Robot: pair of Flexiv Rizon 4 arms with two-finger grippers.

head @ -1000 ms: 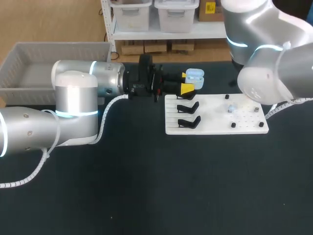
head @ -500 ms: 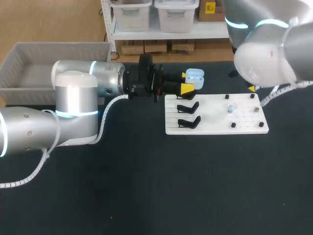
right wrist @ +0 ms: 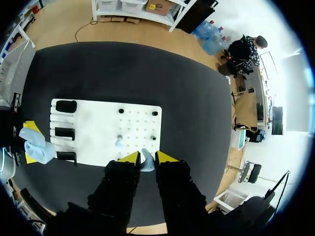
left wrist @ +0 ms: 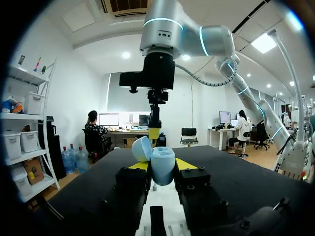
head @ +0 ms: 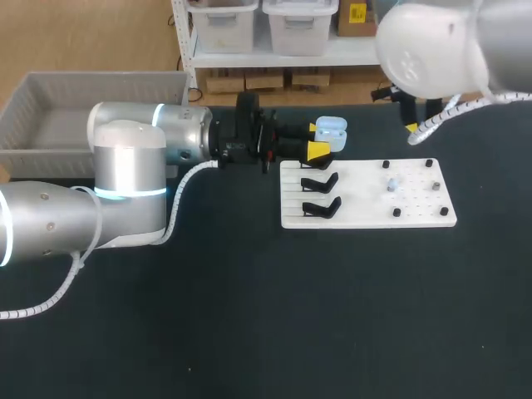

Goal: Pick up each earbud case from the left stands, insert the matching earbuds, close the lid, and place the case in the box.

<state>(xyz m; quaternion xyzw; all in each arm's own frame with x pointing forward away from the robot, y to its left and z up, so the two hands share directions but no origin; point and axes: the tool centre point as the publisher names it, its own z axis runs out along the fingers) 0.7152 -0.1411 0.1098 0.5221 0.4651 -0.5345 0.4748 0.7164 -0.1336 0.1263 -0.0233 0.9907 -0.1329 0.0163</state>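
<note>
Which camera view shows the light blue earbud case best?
Left wrist view: the case, lid open, is close, held by the left gripper. Head and right wrist views show it small and far.

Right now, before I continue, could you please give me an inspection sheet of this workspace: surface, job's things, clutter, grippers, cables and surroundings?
Surface: black table bearing a white pegged board.
Job's things: pale blue plastic earbud case, lid open, held beside the board; small pale earbud lying on the board; second earbud held above it; three black stands, all empty; grey plastic box at the left.
Clutter: nothing seen.
Grippers: left gripper shut on the case; right gripper shut on the second earbud.
Cables: white spiral-wrapped cable along the left arm, another on the right arm.
Surroundings: shelves with boxes, desks, monitors, chairs and people.
</note>
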